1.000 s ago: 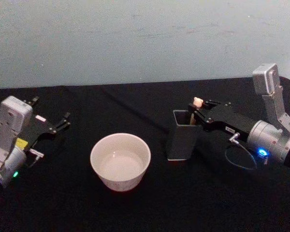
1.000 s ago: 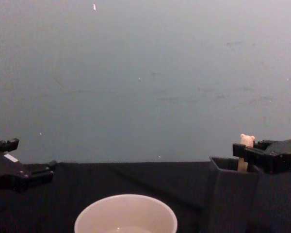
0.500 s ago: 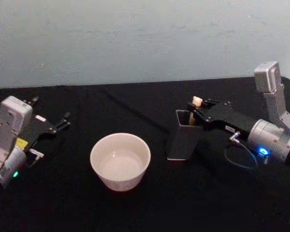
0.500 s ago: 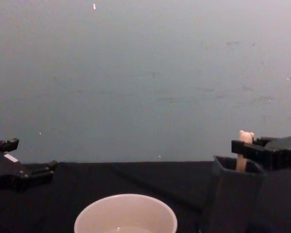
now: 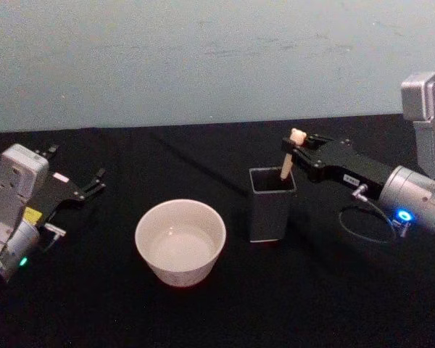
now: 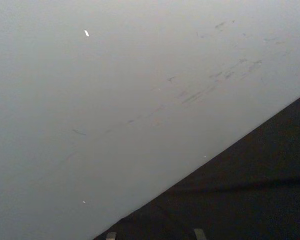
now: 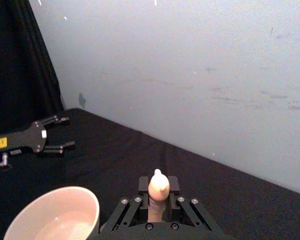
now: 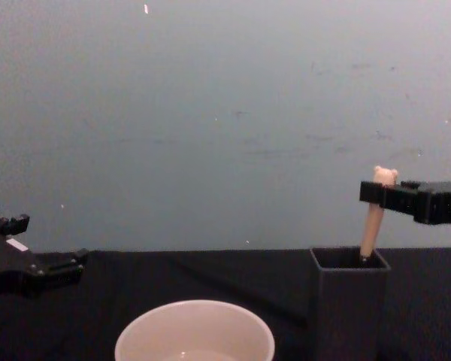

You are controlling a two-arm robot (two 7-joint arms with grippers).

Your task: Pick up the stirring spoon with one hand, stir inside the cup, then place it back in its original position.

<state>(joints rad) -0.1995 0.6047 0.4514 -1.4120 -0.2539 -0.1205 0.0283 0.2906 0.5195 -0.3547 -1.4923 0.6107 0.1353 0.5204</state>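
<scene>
The stirring spoon (image 5: 286, 158) stands with its lower part down inside the dark grey square holder (image 5: 270, 206), so its metal bowl is hidden. Its pale peach handle rises out of the holder's open top at a slant, with the bear head leaning toward 1 o'clock in the head view. In the chest view the spoon (image 8: 372, 222) tilts the same way, its top over the holder's (image 8: 349, 301) right side. The right gripper (image 5: 295, 144) is clamped narrowly on the handle just under the bear head. It reaches in from 3 o'clock, its black fingers level and raised above the holder's rim. The right wrist view shows the spoon's (image 7: 158, 190) rounded top pinched between the two finger plates of this gripper (image 7: 158, 201). In the chest view the same gripper (image 8: 377, 193) comes in from the right edge. The cup (image 5: 180, 241), wide and cream-white, sits on the black table (image 5: 225, 312) at 9 o'clock of the holder, near it but not touching. Its pale inside shows nothing I can make out. Well apart from the cup, at its 9 to 10 o'clock, the left gripper (image 5: 77, 162) rests low over the table. Its fingers are spread wide, hold nothing and point toward 1 o'clock. A pale grey-blue wall (image 5: 203, 58) stands behind the table's far edge.
</scene>
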